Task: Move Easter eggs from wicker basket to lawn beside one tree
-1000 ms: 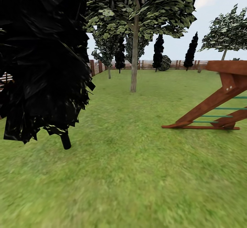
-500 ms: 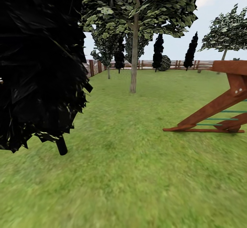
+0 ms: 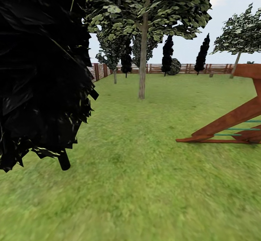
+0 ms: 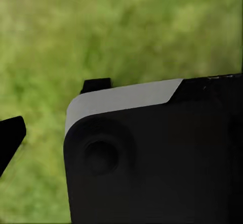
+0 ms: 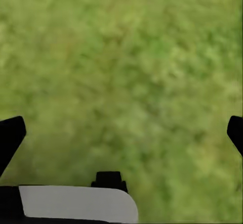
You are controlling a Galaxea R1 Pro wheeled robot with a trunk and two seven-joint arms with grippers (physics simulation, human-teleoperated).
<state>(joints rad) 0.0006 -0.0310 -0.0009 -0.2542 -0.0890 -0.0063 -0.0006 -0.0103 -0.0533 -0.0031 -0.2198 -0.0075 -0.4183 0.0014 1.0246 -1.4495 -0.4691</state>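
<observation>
Right gripper [image 5: 121, 133] wide open, empty | left gripper: can't tell | lawn [image 3: 145, 183]

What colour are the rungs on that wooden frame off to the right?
Green, set in a reddish-brown wooden frame on the lawn. The head view shows them best.

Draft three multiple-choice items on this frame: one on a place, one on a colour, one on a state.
1. Where does the wooden frame stand in the head view?
A. right
B. left
C. centre

2. What colour are the frame's rungs?
A. red
B. green
C. white

3. How does the right hand stand?
A. shut on an egg
B. shut, empty
C. open, empty

Key: 1 A, it sits on the lawn at the right edge. 2 B, thin green bars cross it. 3 C, its fingertips stand far apart over bare grass.
</observation>
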